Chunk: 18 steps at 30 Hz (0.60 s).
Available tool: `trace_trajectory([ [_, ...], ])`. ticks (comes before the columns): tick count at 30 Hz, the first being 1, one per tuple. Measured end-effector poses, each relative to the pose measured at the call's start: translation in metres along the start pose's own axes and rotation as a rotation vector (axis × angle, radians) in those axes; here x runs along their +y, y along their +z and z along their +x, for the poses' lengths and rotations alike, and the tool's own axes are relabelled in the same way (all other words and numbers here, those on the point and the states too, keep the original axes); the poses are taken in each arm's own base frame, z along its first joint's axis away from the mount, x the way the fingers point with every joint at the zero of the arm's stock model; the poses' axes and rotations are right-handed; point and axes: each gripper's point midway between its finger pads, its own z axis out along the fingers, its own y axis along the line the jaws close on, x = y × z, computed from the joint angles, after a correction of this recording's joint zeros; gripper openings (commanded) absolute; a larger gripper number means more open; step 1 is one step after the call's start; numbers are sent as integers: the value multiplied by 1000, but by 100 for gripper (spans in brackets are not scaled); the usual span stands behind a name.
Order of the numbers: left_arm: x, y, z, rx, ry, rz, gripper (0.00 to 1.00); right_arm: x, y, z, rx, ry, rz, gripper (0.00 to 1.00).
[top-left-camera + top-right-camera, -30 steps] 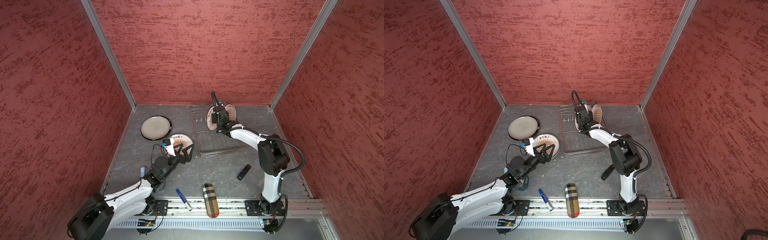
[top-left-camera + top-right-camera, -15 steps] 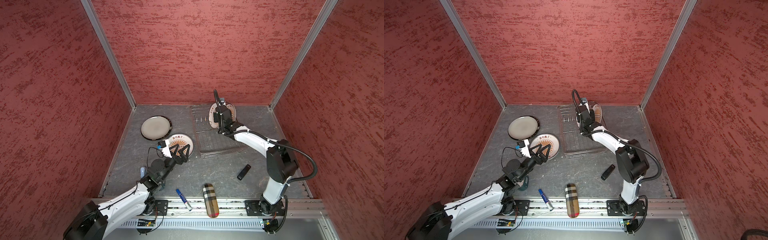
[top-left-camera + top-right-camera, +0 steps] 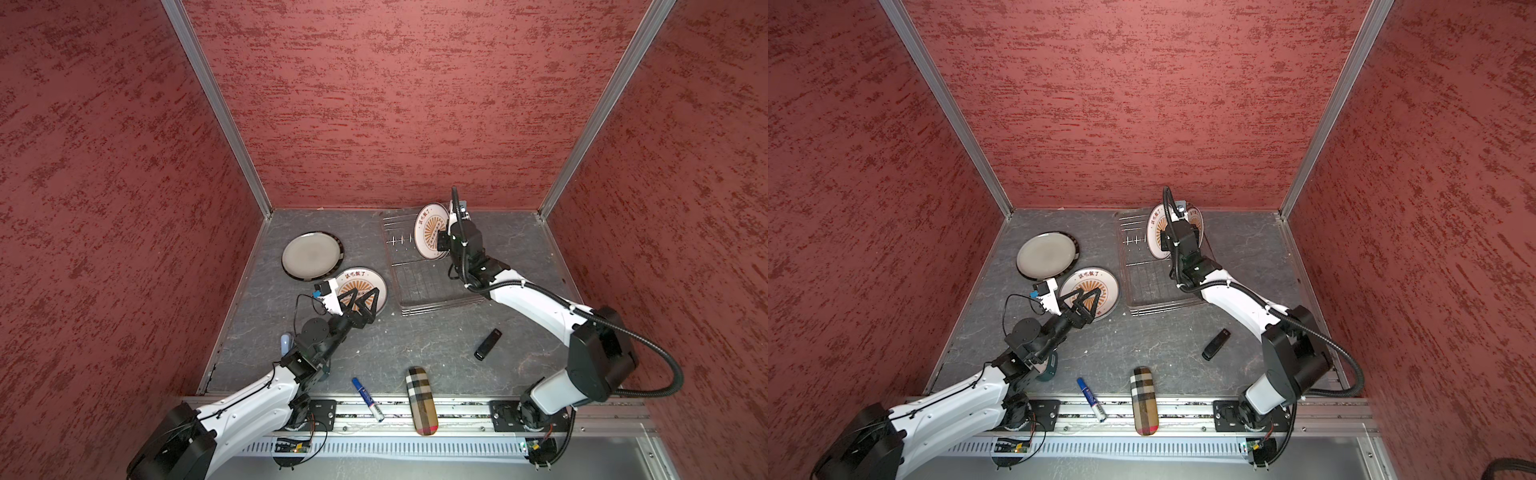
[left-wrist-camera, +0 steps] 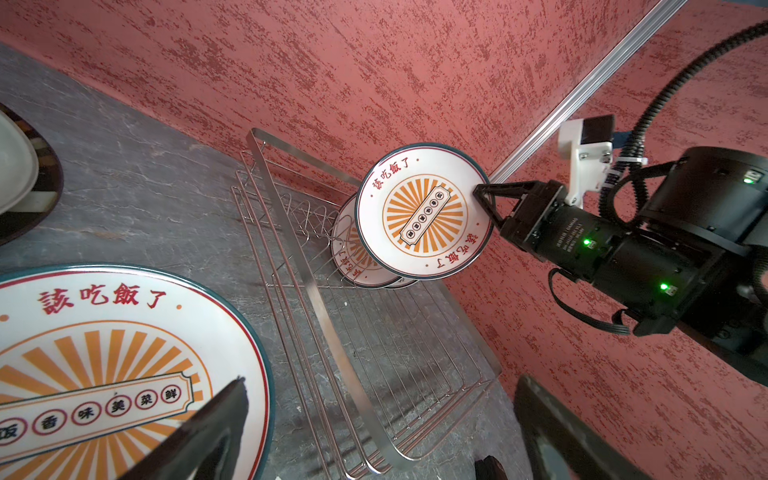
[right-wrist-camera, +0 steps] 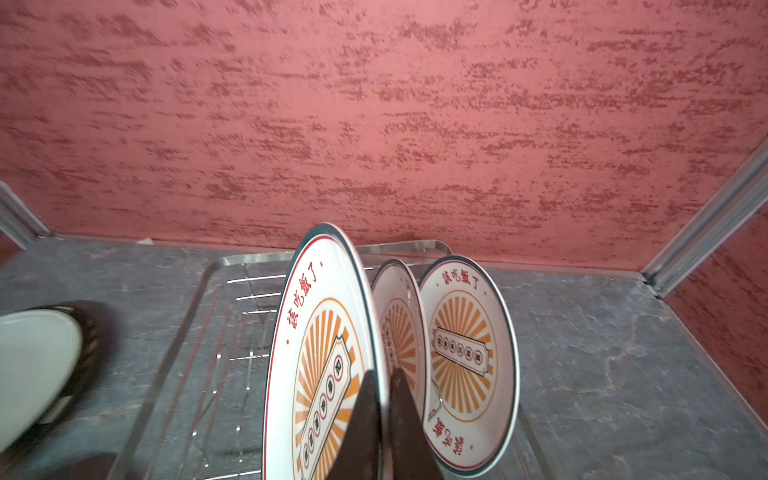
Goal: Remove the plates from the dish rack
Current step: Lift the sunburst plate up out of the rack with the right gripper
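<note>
The dish rack (image 3: 432,286) (image 3: 1154,286) (image 4: 332,316) (image 5: 232,266) lies at the back of the table. My right gripper (image 3: 441,240) (image 3: 1168,241) (image 4: 478,194) (image 5: 384,376) is shut on the rim of a sunburst plate (image 3: 429,232) (image 3: 1155,232) (image 4: 419,216) (image 5: 316,353), held upright above the rack. Two more plates (image 5: 401,328) (image 5: 469,340) stand in the prongs behind it. My left gripper (image 3: 361,296) (image 3: 1084,296) (image 4: 380,386) hangs open and empty over a sunburst plate (image 3: 360,277) (image 3: 1090,279) (image 4: 104,353) lying flat on the table. A grey plate (image 3: 311,254) (image 3: 1046,254) lies beside that one.
A black stick (image 3: 488,344), a blue marker (image 3: 368,392) and a plaid case (image 3: 422,401) lie near the front edge. A teal object (image 3: 1052,370) shows partly under the left arm. Red walls close the back and both sides.
The right gripper has drawn its sunburst plate up and a little toward the front, out of the row, and the right arm's elbow has swung right. The left gripper stays open over the flat plate.
</note>
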Motion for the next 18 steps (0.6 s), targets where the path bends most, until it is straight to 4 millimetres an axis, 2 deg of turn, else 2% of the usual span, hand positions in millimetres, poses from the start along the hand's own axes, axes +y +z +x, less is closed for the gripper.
trace_trajectory([
  [3,-1,0,1,5,-9,5,99,6,-13,-5,-26,39,-69,0],
  [10,-7,2,6,32,-17,44,99,8,-37,-1,-44,135,-219,0],
  [18,-20,6,25,119,-33,135,100,6,-50,8,-31,250,-371,0],
])
